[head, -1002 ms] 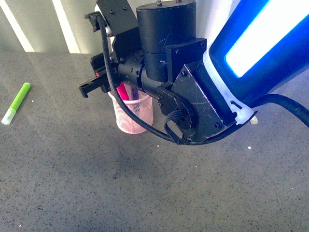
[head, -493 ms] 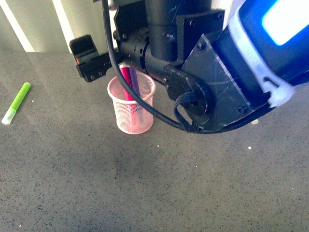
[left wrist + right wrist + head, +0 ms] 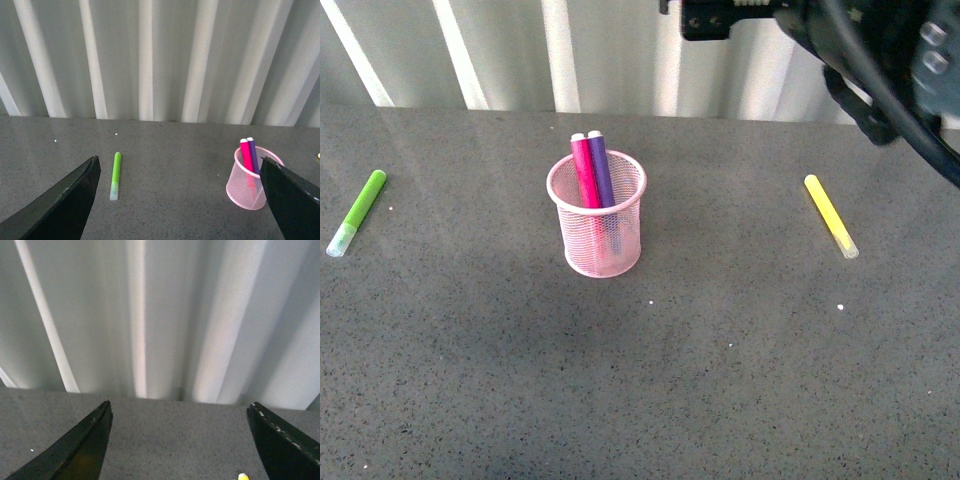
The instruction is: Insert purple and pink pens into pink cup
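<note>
The pink cup stands upright on the grey table. The pink pen and the purple pen stand side by side inside it, leaning on the far rim, tips above the rim. My right arm is high at the top right, well clear of the cup. My right gripper is open and empty, facing the back wall. My left gripper is open and empty. In its view the cup with the pink pen and purple pen lies by one finger.
A lime-green marker lies at the far left, also in the left wrist view. A yellow marker lies to the right of the cup; its tip shows in the right wrist view. A ribbed white wall closes the table's back edge.
My right arm has risen from just over the cup and drawn back to the top right. Both pens now stand uncovered in the cup.
</note>
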Available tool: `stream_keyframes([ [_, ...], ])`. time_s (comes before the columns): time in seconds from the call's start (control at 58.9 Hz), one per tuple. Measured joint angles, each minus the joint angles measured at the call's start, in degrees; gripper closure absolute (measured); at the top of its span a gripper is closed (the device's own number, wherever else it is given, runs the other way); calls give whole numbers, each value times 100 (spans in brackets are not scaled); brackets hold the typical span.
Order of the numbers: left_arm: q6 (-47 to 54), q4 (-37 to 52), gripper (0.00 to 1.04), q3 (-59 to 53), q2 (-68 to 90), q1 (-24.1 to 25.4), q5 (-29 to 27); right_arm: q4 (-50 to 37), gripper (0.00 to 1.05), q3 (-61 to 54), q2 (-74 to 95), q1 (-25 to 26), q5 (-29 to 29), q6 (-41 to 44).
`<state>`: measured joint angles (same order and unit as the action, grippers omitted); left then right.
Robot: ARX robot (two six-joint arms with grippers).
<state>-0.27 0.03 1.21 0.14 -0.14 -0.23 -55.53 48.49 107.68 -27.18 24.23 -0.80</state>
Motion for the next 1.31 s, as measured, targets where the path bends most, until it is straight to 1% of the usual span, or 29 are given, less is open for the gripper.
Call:
stream_keyframes([
  [0.068, 0, 0, 7, 0, 0, 0, 4, -721, 41, -723, -348, 219, -203, 72],
  [0.085, 0, 0, 7, 0, 0, 0, 2, -798, 42, -817, -398, 260, -214, 76],
  [0.119, 0, 0, 7, 0, 0, 0, 4, -999, 49, -1180, -621, 426, -330, 105],
  [0.255, 0, 0, 7, 0, 0, 0, 17, -1156, 71, -2081, -1246, 861, -553, 142],
  [0.289, 0, 0, 7, 0, 0, 0, 20, -1169, 78, -2304, -1414, 946, -634, 142],
  [0.34, 0, 0, 7, 0, 0, 0, 20, -1176, 92, -2688, -1762, 1091, -861, 142],
  [0.391, 0, 0, 7, 0, 0, 0, 15, -1169, 101, -2994, -2100, 1213, -1040, 151],
  [0.51, 0, 0, 7, 0, 0, 0, 17, -984, 101, -3585, -2872, 1563, -1314, 144],
  [0.629, 0, 0, 7, 0, 0, 0, 20, -592, 101, -4061, -3724, 1858, -1604, 142],
  [0.917, 0, 0, 7, 0, 0, 0, 20, 367, 101, -4540, -5171, 2208, -1926, 142],
  [0.934, 0, 0, 7, 0, 0, 0, 20, 442, 101, -4559, -5268, 2232, -1965, 142],
  [0.985, 0, 0, 7, 0, 0, 0, 17, 715, 101, -4631, -5611, 2522, -2378, 142],
  [1.087, 0, 0, 7, 0, 0, 0, 17, 1123, 101, -4710, -6118, 2697, -2391, 140],
  [1.308, 0, 0, 7, 0, 0, 0, 20, 1991, 101, -4747, -7112, 2704, -2413, 140],
])
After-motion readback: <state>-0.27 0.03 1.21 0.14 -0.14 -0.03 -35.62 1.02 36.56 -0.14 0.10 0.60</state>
